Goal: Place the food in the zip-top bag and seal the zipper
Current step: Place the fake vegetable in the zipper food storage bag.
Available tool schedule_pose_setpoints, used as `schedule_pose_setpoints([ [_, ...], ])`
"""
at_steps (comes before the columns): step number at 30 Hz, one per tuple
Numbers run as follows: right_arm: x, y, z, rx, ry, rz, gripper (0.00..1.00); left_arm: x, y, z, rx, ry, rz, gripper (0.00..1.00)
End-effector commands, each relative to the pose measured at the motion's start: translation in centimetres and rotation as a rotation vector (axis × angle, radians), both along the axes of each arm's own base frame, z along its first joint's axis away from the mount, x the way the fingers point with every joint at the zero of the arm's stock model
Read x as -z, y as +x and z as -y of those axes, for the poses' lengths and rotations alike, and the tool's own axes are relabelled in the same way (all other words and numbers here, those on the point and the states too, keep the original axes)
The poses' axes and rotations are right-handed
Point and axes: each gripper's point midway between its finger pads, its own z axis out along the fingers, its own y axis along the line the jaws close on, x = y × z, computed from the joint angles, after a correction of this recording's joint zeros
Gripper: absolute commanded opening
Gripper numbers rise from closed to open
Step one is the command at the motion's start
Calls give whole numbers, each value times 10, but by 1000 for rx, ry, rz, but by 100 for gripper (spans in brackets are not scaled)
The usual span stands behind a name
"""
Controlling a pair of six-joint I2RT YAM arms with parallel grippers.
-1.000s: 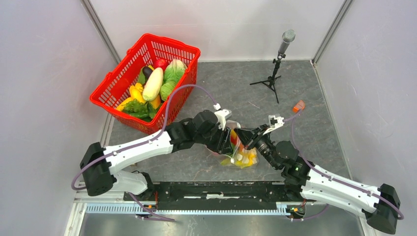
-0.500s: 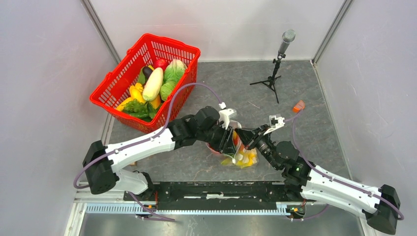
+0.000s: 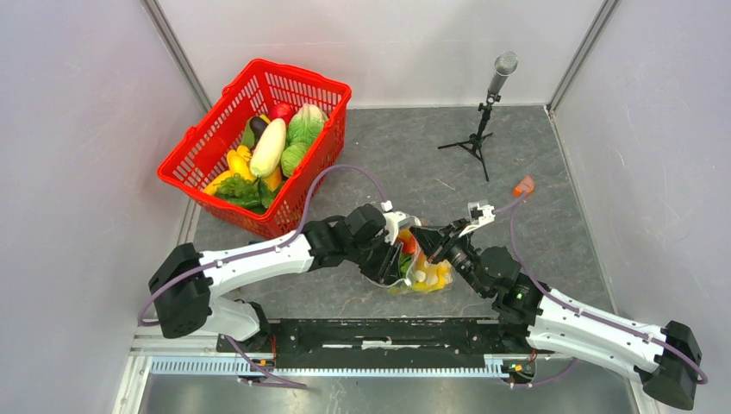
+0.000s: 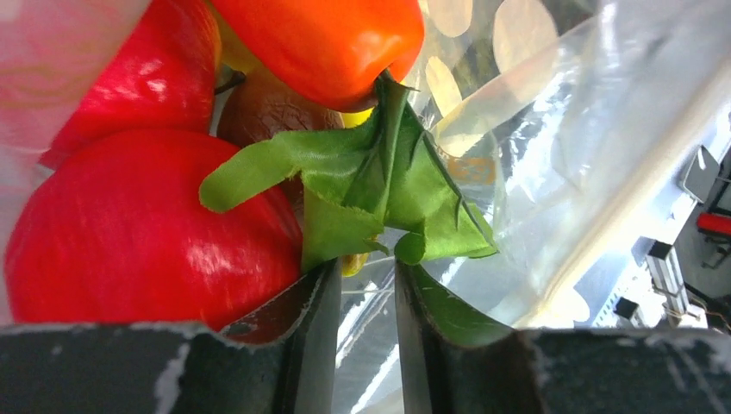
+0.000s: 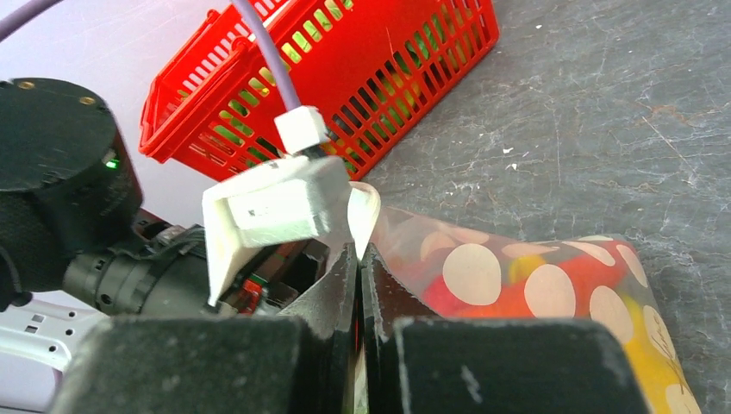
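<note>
The zip-top bag (image 3: 428, 276), clear with white dots, lies on the grey floor between my arms and holds food. My left gripper (image 3: 394, 256) is inside its mouth. In the left wrist view its jaws (image 4: 360, 272) stand a little apart with nothing between them, right against a red tomato (image 4: 129, 224), an orange pepper (image 4: 328, 43) and a green leaf (image 4: 379, 181). The zipper (image 4: 638, 181) runs along the bag's edge at the right. My right gripper (image 3: 425, 236) is shut on the bag's rim (image 5: 362, 220) and holds it up. The dotted bag (image 5: 534, 276) shows beside it.
A red basket (image 3: 321, 164) with more toy vegetables, among them a white squash (image 3: 268, 147) and a cabbage (image 3: 303, 129), stands at the back left. It also shows in the right wrist view (image 5: 345, 78). A microphone stand (image 3: 483, 129) and a small orange object (image 3: 523, 185) are at the back right.
My left gripper has moved down and toward the near edge, deeper into the bag's mouth. My right gripper has stayed still while holding the rim.
</note>
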Motion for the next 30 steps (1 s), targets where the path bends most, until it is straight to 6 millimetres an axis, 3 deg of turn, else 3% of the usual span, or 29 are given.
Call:
schedule_pose_setpoints([
  [1,-30,6,5,41,52,54,5,-40,17,2,-52,-87,135,39],
  [3,-33,6,5,39,61,63,5,-62,26,0,-82,-116,198,41],
  [5,-35,5,5,31,64,73,4,-84,36,-3,-122,-135,261,51],
  [8,-36,2,2,10,58,82,5,-105,45,-9,-152,-148,328,58],
  [22,-36,-6,-14,-82,42,117,5,-133,79,-79,-357,-25,535,82],
  [30,-35,-5,-13,-73,33,125,5,-159,91,-106,-452,-54,613,92],
])
